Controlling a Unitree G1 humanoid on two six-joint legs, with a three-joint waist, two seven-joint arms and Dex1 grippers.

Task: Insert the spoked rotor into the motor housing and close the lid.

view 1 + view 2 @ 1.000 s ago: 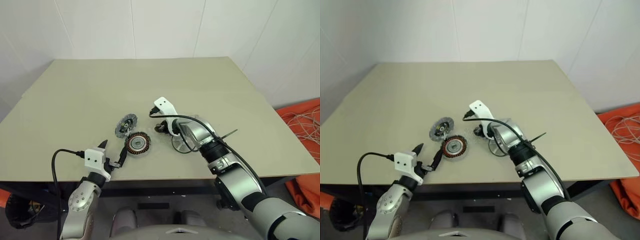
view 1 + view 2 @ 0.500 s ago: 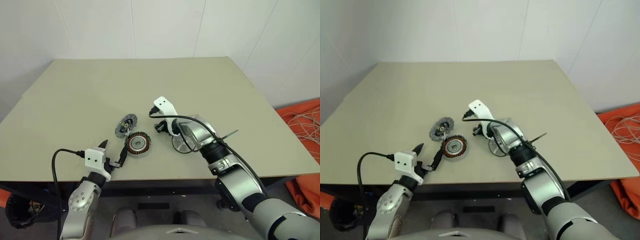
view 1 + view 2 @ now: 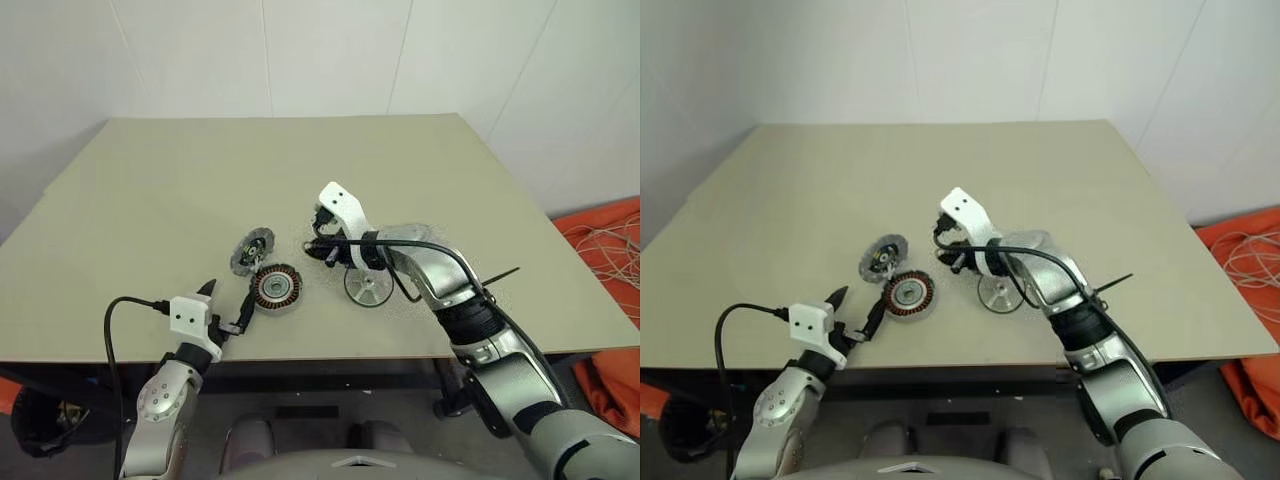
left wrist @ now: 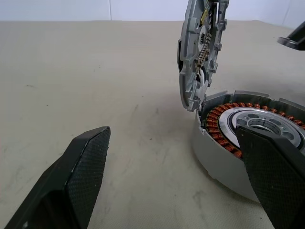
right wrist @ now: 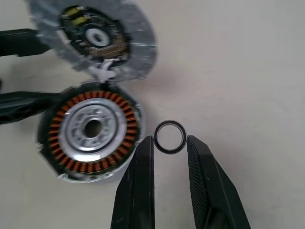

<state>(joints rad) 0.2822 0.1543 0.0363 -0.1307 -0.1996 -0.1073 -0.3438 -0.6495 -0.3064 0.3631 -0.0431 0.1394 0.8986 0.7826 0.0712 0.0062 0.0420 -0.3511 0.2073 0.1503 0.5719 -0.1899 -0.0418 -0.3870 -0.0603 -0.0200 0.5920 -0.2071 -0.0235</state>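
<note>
The motor housing [image 3: 276, 288], with its copper windings facing up, lies near the table's front edge. Behind it the lid [image 3: 251, 250] stands tilted on edge against the housing's rim, and it also shows as the lid [image 4: 200, 52] in the left wrist view. The spoked rotor [image 3: 367, 285] rests on the table to the right, beside my right forearm. My right gripper [image 5: 170, 138] hovers above the table between housing and rotor, shut on a small dark ring [image 5: 170, 129]. My left gripper [image 3: 228, 300] stands open, level, just left of the housing [image 4: 238, 138].
The beige table [image 3: 300, 170] stretches wide behind the parts, with a white wall beyond it. An orange cloth with pale cables [image 3: 610, 240] lies on the floor past the table's right edge.
My right gripper has lifted off the table and drawn back, its wrist turning, so the rotor shows more fully. Left gripper, housing and lid have not moved.
</note>
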